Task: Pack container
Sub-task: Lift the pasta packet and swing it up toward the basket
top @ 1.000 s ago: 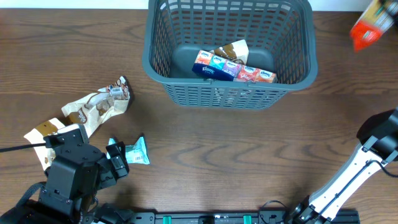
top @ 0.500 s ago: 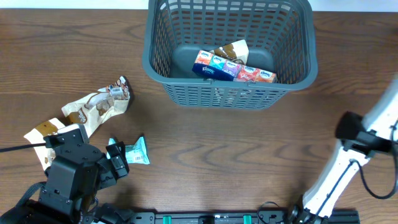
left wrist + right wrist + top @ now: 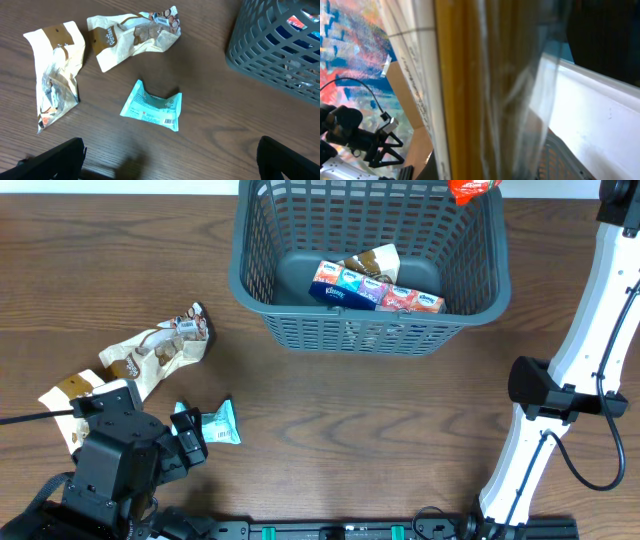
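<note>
Container [image 3: 372, 330] sits far centre, holding a tissue multipack [image 3: 378, 292] and one pouch [image 3: 372, 262]; your right gripper holds an orange pack [image 3: 472, 188] at its far right corner. Your left gripper [image 3: 170, 160] gapes wide near left, where a teal packet [image 3: 152, 106] and two cream pouches [image 3: 132, 35] are not yet packed

Table stock by kind: five kinds, seven items.
Dark grey-blue rectangular plastic basket with slotted walls [image 3: 370, 332]: one. Cream-and-brown crinkled snack bags: three — first bag [image 3: 132, 37] and second bag [image 3: 55, 70] on the table, third bag [image 3: 375, 262] in the basket. Small teal foil packet with a barcode [image 3: 152, 105]: one. Multicoloured wrapped strip of pocket tissue packs [image 3: 375, 292]: one strip — how many packs it bundles cannot be told. Orange-red glossy snack pack [image 3: 470, 188]: one.
</note>
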Tool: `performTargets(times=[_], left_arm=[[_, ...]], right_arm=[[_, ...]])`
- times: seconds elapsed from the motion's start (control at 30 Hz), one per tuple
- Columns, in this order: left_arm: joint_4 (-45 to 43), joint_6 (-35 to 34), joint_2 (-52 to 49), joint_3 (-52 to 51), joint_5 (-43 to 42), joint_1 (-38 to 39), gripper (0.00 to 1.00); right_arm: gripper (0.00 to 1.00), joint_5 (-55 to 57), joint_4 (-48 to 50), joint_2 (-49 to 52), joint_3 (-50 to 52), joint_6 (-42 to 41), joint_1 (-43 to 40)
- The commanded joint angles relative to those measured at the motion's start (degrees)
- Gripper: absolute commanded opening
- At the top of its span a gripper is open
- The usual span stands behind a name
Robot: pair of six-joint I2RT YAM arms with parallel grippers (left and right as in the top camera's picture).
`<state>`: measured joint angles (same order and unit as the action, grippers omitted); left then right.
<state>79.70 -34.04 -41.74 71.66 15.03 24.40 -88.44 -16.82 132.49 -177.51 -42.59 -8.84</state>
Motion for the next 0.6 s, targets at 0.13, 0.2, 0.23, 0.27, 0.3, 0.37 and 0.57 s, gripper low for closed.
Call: performTargets(times=[0.13,0.2,0.23,0.27,0.3,0.37,0.57], left_arm=[[0.24,0.96,-0.11,0.37,0.7,-0.33,0.99],[0.24,0.96,-0.11,0.37,0.7,-0.33,0.99],[0.24,0.96,-0.11,0.37,0.7,-0.35,0.99],[0.24,0.96,-0.11,0.37,0.7,-0.35,0.99],[0.24,0.96,-0.11,0.37,0.72,-0.35,0.99],[0.24,0.96,-0.11,0.37,0.7,-0.35,0.99],[0.24,0.96,-0.11,0.37,0.7,-0.35,0.99]], right_arm=[[0.01,3.23,16.39,-1.36,-0.72,-17.42,-1.22],[0.01,3.41,17.49,-1.36,-0.72,-18.27,-1.44],[0.01,3.54,17.18,-1.36,-0.72,-18.29,-1.49],[0.01,3.54,16.81,-1.36,-0.7,-18.27,-1.57],[0.01,3.54,16.02,-1.36,-0.7,-18.25,-1.64],[0.01,3.52,14.34,-1.36,-0.7,-18.25,-1.79],[0.01,4.44,6.8,-1.31,-0.17,-16.61,-2.08]])
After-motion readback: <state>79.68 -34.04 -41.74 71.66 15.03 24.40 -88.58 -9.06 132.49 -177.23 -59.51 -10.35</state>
